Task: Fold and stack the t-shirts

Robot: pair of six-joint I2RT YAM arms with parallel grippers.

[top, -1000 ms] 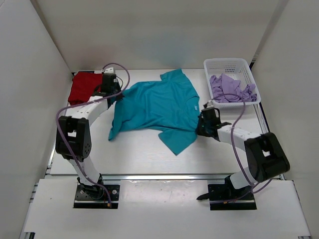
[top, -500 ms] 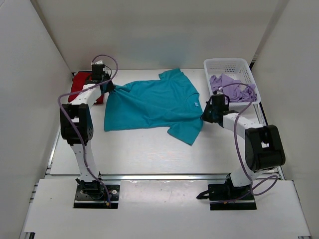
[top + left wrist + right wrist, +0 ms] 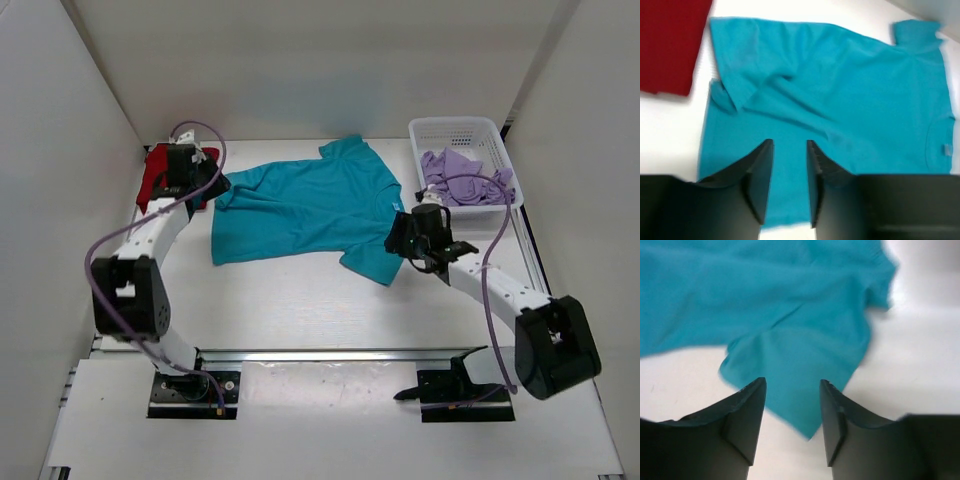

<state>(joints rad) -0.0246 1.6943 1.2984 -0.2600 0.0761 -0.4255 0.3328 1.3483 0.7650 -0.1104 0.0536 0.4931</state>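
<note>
White table [image 3: 300, 300] is carrying three items.
Teal shirt [image 3: 300, 205] is lying spread out mid-table, red shirt [image 3: 155, 172] is sitting at the far left corner, white mesh basket [image 3: 455, 127] is standing far right.

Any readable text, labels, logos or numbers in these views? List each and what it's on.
No text here can be read.
Small pale label at the collar of the teal shirt: too small and blurred to read.
No markings show on the red shirt, lavender shirt or basket.

The t-shirts number three: one red shirt [image 3: 163, 172], one teal shirt [image 3: 300, 205], one lavender shirt [image 3: 458, 180]. There is one white basket [image 3: 455, 124] and two robot arms, left [image 3: 150, 232] and right [image 3: 500, 290].
</note>
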